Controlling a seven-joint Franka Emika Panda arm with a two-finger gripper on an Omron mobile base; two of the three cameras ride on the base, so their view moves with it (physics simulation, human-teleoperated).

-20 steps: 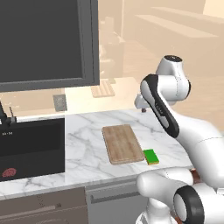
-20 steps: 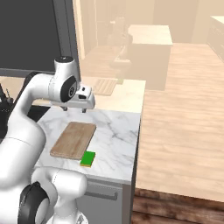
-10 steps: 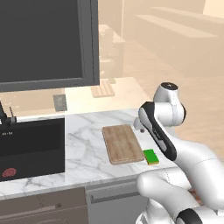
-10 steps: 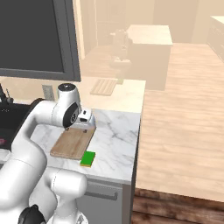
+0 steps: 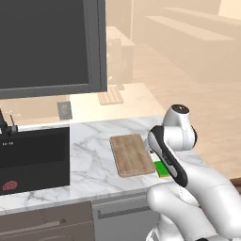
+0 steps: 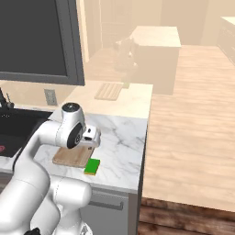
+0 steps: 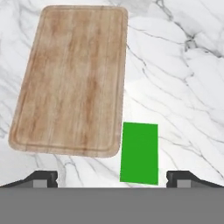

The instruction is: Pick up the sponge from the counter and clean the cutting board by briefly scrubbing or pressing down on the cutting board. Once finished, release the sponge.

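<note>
Sponge flat on marble counter, just beside cutting board's near corner, not touching. Gripper above sponge, jaws spread wide, holding nothing. Slatted wooden piece on beige surface beyond.

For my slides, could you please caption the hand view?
Open gripper above green sponge lying beside cutting board on marble counter.

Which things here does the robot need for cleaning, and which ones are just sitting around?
Needed for the job:
sponge
cutting board
counter
gripper, open above the sponge

Just sitting around:
slatted wooden piece
dark sink
wall socket
</note>
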